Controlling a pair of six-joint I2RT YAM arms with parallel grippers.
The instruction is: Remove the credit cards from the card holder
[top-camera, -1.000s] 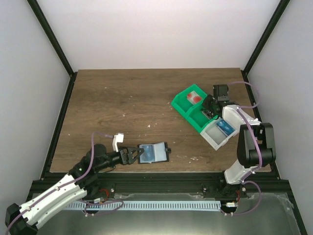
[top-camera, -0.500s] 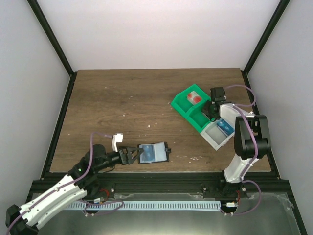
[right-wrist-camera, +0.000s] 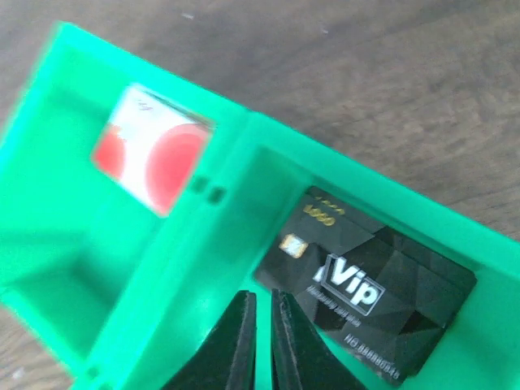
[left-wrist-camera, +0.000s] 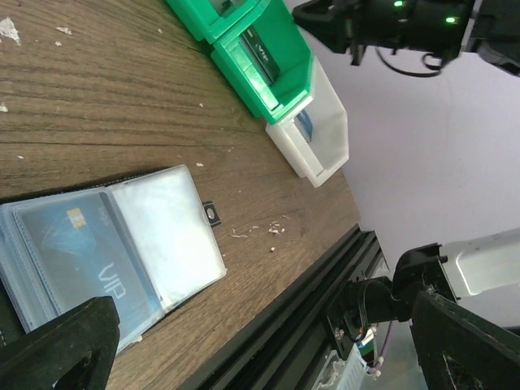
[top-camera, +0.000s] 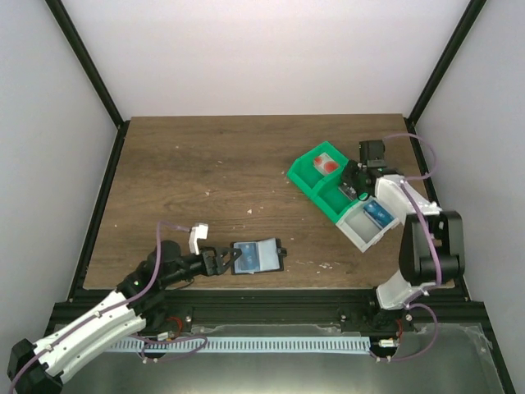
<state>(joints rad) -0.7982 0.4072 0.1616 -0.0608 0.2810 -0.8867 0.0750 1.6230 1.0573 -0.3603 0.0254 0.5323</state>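
step looks like: one card just binned, next pull due. holder [left-wrist-camera: 122, 244] lies open and flat on the table [top-camera: 205, 180] near the front edge, and a blue card [left-wrist-camera: 77, 256] sits in its left sleeve, so the task is not done.

to do it well:
- pin the holder by its edge, not on the sleeve, or the card gets trapped.
- slide the card along the slot opening, flat to the table. lifting up would drag the whole holder.
- sleeves look clear and slick, and the card is thin, so pinch a corner once it sticks out.
- right arm has to cross from the trays. watch the tray walls on the way out.

left gripper [top-camera: 223, 261]: spread wide, holding nothing. tips are at the holder's left edge. contact unclear.

right gripper [right-wrist-camera: 262, 301]: fingers almost together with only a thin gap and nothing between them. it hovers above the green tray [right-wrist-camera: 203, 244] by the divider, beside the black card [right-wrist-camera: 366, 296] lying in the near bin. red-white card [right-wrist-camera: 154, 154] is in the next bin. second blue card [top-camera: 376, 213] is in the white tray [top-camera: 361, 234].
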